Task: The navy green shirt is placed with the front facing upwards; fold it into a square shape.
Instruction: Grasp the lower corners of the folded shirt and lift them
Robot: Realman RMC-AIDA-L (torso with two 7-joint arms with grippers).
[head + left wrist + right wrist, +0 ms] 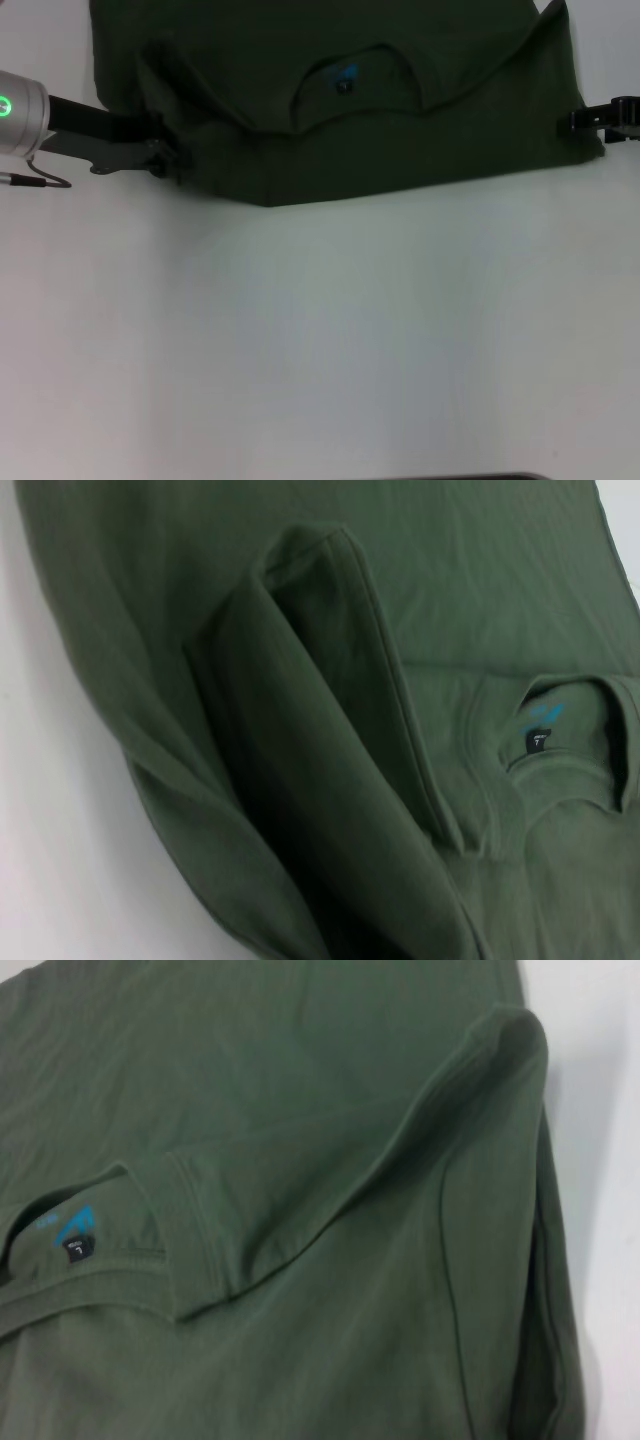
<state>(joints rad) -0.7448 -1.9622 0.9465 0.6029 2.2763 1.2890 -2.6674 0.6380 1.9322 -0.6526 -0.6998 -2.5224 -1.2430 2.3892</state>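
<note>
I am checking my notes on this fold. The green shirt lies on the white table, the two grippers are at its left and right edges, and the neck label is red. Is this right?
Not quite: the neck label is blue and black, not red, as the right wrist view shows. The rest stands: the green shirt lies on the white table, with the left gripper and right gripper at its edges.

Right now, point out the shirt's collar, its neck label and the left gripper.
collar (300, 100), head view, ribbed rim left of the neck opening.
neck label (538, 743), left wrist view, the small dark tag.
left gripper (160, 160), head view, tip at the shirt's edge.
</note>
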